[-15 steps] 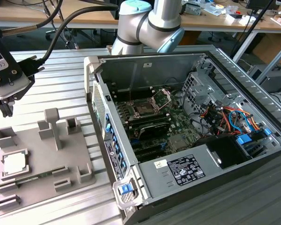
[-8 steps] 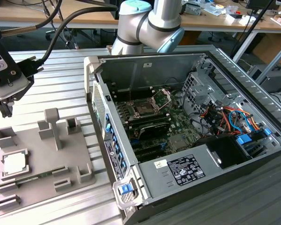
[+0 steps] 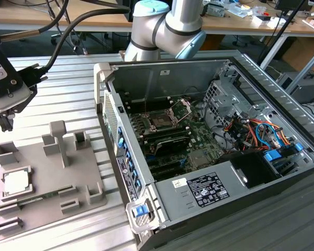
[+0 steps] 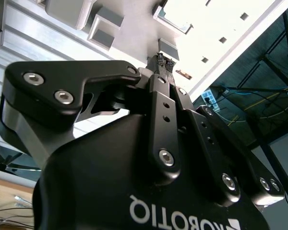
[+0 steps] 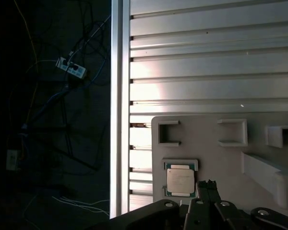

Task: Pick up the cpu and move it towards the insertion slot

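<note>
The cpu [image 3: 15, 182] lies flat, silvery top up, in a square pocket of the grey holder plate [image 3: 47, 172] at the exterior view's left. In the first wrist view the cpu [image 5: 180, 181] sits just beside my fingertips. My gripper [image 3: 5, 124] hangs above the plate's far left corner, clear of the chip, and is shut with nothing between its fingers [image 4: 164, 60]. The insertion slot [image 3: 161, 121] is the dark square socket with its metal bracket raised, inside the open computer case.
The open computer case [image 3: 209, 157] fills the exterior view's right, with cables and drive bays inside. Upright blocks [image 3: 57, 138] stand on the holder plate, and a green memory stick [image 3: 36, 197] lies in it. Ribbed aluminium table [image 5: 206, 57] surrounds the plate.
</note>
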You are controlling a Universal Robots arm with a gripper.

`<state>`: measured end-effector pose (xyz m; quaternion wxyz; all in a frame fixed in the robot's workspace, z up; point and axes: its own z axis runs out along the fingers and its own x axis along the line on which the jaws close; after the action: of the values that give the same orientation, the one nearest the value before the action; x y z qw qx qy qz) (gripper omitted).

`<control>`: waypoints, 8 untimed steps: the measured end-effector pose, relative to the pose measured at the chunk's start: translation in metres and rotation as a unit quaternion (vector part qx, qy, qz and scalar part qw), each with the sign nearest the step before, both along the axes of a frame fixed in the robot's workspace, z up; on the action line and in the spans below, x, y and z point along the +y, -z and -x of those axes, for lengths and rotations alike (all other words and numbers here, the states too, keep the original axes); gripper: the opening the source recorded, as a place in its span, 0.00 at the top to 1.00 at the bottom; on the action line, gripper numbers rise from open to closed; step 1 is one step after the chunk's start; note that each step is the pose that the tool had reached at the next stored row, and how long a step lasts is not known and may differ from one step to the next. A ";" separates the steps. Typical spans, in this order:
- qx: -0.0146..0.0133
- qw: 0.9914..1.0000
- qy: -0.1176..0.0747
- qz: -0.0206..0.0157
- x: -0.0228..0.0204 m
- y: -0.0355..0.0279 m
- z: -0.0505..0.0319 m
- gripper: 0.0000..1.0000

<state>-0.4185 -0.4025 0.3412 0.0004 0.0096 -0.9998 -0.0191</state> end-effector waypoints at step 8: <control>0.000 1.000 0.000 0.000 0.0000 0.0015 0.0005 0.89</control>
<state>-0.4191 -0.4025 0.3397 0.0004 0.0096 -0.9998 -0.0191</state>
